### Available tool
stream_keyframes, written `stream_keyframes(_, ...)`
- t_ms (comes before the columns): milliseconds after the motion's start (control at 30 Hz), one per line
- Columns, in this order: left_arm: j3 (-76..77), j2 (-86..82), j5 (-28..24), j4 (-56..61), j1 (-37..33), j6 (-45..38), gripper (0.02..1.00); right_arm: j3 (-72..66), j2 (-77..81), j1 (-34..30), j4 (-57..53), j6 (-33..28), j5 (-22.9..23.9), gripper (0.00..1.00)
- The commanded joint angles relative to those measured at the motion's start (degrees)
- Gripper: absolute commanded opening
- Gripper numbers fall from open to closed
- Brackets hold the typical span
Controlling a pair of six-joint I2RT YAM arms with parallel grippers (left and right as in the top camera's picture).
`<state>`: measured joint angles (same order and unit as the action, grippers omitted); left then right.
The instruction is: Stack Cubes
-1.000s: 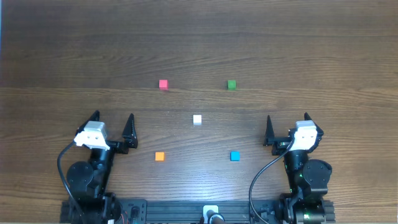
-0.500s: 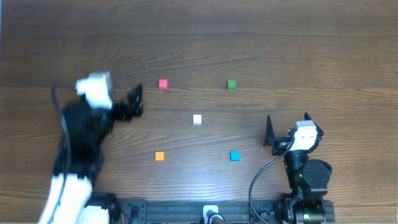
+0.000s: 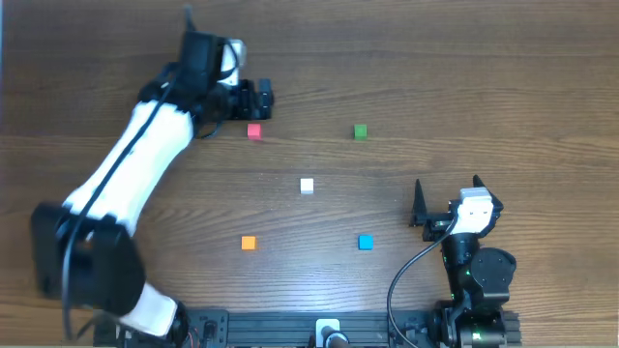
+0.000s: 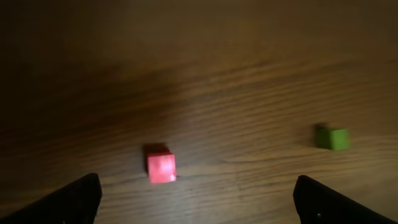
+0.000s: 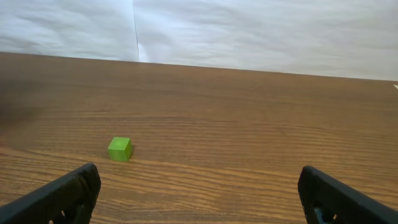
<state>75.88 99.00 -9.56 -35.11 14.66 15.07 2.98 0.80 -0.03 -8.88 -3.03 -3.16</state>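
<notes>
Swung up from rest, the left gripper is held spread just by the pink cube — at 11 o'clock from the white cube — while the right gripper is kept spread at its 3 o'clock.

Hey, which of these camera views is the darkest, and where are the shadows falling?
Left wrist view is darkest: a broad shadow covers the table past the pink cube, while the green cube sits on brighter wood. Right wrist view is brightest, with a pale backdrop and little shadow by the green cube. Top view is evenly lit, with no glare.
</notes>
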Motion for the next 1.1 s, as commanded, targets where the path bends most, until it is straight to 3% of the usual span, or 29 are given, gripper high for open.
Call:
stream_keyframes(33, 2.0, 8.8, 2.3, -0.7, 0.9, 2.6, 0.998, -0.5, -0.5, -0.4, 0.2, 0.2, -0.8, 0.993)
stream_keyframes(433, 2.1, 15.9, 9.3, -0.5, 2.5, 3.4, 0.906, -0.5, -0.5, -0.4, 0.2, 0.2, -0.8, 0.993)
stream_keyframes(1000, 2.1, 17.8, 11.6, -0.2, 4.2, 3.2, 0.783, -0.5, -0.5, -0.4, 0.2, 0.2, -0.8, 0.991)
stream_keyframes(1100, 2.1, 18.0, 11.6, 0.0, 4.3, 3.3, 0.709, -0.5, -0.5, -0.4, 0.2, 0.2, -0.8, 0.993)
